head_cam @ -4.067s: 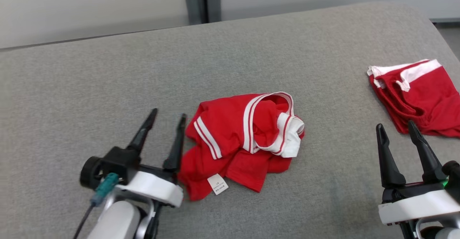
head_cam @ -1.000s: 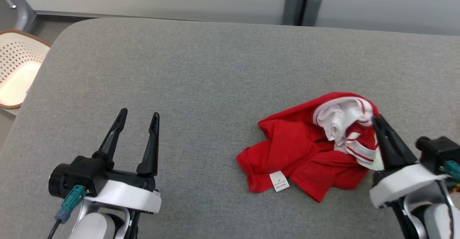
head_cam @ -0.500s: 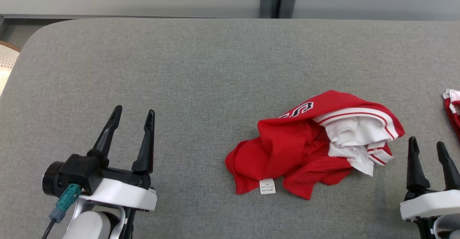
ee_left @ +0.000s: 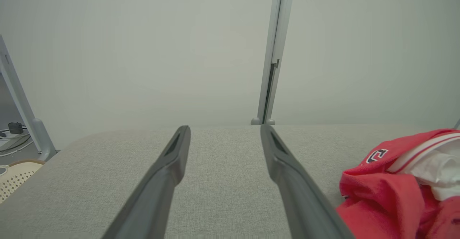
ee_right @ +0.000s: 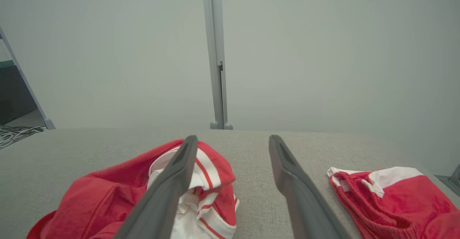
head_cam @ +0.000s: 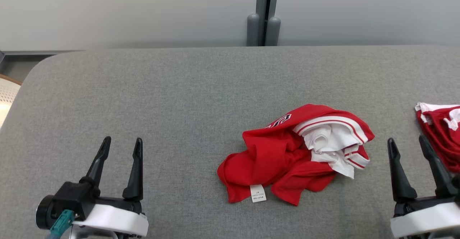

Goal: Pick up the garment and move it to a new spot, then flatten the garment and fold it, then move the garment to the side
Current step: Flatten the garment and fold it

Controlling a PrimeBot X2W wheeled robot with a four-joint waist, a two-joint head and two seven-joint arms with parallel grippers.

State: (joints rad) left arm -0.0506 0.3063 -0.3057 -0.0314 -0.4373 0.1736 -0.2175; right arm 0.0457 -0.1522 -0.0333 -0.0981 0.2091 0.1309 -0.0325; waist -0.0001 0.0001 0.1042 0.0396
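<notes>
The garment (head_cam: 287, 156) is a crumpled red shirt with white striped trim and a white label, lying right of centre on the grey padded table (head_cam: 187, 99). It also shows at the right edge of the left wrist view (ee_left: 399, 185) and at the lower left of the right wrist view (ee_right: 118, 192). My left gripper (head_cam: 122, 143) stands open at the lower left, far from the garment. My right gripper (head_cam: 408, 142) stands open just right of the garment, with nothing between its fingers.
A second red and white garment (head_cam: 440, 131) lies folded at the table's right edge, close to my right gripper, and shows in the right wrist view (ee_right: 388, 196). A perforated cream basket (head_cam: 7, 95) stands off the table's left end. A grey post (head_cam: 264, 16) rises behind the table.
My right gripper has let go of the garment's white-trimmed end and drawn back to the right, now open. The garment lies dropped in a heap. The head camera has shifted too.
</notes>
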